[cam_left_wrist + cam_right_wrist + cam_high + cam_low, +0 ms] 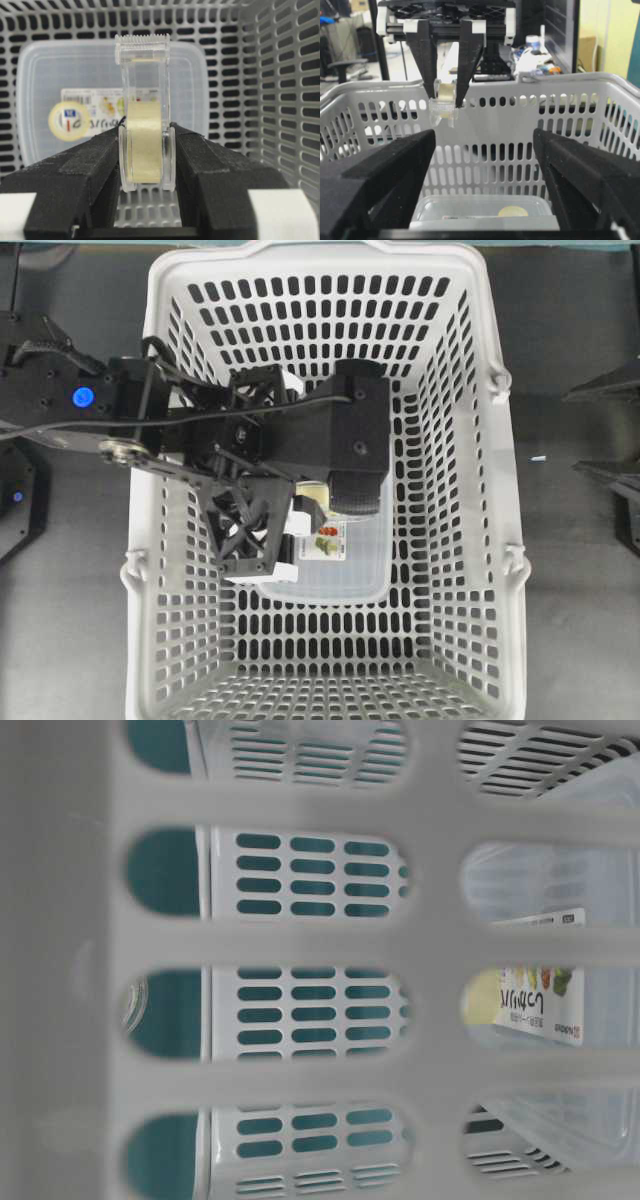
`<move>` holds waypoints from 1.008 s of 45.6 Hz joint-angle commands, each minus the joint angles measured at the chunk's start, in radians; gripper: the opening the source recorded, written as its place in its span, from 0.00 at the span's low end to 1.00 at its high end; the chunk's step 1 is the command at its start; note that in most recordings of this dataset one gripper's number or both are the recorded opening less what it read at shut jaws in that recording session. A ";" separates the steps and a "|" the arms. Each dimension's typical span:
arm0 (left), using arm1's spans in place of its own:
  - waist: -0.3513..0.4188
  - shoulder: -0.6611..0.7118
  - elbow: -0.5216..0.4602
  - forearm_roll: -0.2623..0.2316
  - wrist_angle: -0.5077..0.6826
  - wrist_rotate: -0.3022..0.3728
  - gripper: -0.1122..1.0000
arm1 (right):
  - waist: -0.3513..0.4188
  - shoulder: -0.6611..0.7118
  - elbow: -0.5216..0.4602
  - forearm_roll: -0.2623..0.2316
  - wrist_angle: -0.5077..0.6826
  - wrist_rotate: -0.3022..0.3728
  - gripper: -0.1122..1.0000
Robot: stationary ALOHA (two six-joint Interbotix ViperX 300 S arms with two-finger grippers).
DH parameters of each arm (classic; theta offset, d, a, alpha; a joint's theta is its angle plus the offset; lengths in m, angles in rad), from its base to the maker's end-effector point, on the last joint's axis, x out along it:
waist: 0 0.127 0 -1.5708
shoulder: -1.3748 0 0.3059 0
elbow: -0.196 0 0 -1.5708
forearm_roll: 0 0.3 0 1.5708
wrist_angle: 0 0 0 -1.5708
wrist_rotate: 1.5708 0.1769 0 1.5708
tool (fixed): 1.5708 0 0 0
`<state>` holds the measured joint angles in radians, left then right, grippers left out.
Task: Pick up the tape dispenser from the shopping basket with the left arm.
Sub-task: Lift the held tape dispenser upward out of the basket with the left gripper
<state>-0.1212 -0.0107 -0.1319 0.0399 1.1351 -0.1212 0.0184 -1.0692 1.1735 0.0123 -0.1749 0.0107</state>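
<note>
Over the shopping basket | left jaws pinching tape dispenser | right jaws spread | dispenser hidden overhead

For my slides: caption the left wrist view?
Left gripper clamps a clear tape dispenser above a lidded box in the basket.

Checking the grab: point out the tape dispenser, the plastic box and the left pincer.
tape dispenser (146, 150): left wrist view, on the tape roll.
plastic box (45, 70): left wrist view, on the bare lid.
left pincer (446, 99): right wrist view, midway between its fingertips.
</note>
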 commanded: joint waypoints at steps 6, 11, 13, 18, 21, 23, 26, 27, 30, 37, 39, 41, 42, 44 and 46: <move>0.000 -0.023 -0.028 0.005 -0.005 0.003 0.35 | 0.002 0.002 -0.011 0.006 -0.005 0.020 0.78; 0.000 -0.023 -0.028 0.003 -0.005 0.003 0.35 | 0.000 0.002 -0.009 0.005 -0.005 0.034 0.78; 0.000 -0.023 -0.028 0.003 -0.005 0.003 0.35 | 0.000 0.002 -0.008 0.006 -0.005 0.040 0.78; -0.003 -0.023 -0.026 0.003 -0.005 0.002 0.35 | 0.000 0.002 -0.006 0.006 -0.005 0.040 0.78; -0.005 -0.025 -0.025 0.005 -0.006 0.002 0.35 | 0.000 0.000 -0.006 0.005 -0.005 0.040 0.78; -0.003 -0.025 -0.025 0.005 -0.006 0.003 0.35 | 0.000 0.000 -0.006 0.006 -0.005 0.040 0.78; -0.003 -0.025 -0.025 0.005 -0.006 0.002 0.35 | 0.000 0.000 -0.006 0.006 -0.005 0.040 0.78; -0.003 -0.025 -0.025 0.005 -0.006 0.002 0.35 | 0.000 0.000 -0.006 0.006 -0.005 0.040 0.78; -0.003 -0.025 -0.023 0.005 -0.006 0.002 0.35 | 0.000 0.000 -0.006 0.006 -0.005 0.040 0.78; -0.003 -0.025 -0.023 0.005 -0.006 0.002 0.35 | 0.000 0.000 -0.005 0.006 -0.005 0.040 0.78; -0.005 -0.026 -0.023 0.005 -0.006 0.002 0.35 | 0.000 0.000 -0.005 0.006 -0.005 0.040 0.78; -0.003 -0.026 -0.021 0.003 -0.006 0.002 0.35 | 0.000 0.000 -0.005 0.006 -0.005 0.040 0.78; -0.003 -0.026 -0.020 0.005 -0.005 0.002 0.35 | 0.002 0.000 -0.005 0.006 -0.005 0.040 0.78; -0.005 -0.028 -0.020 0.005 -0.005 0.002 0.35 | 0.000 0.000 -0.005 0.005 -0.003 0.040 0.78; -0.003 -0.028 -0.020 0.003 -0.005 0.002 0.35 | 0.000 0.000 -0.005 0.005 -0.005 0.040 0.78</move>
<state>-0.1227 -0.0107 -0.1319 0.0399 1.1336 -0.1197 0.0184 -1.0753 1.1750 0.0138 -0.1733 0.0476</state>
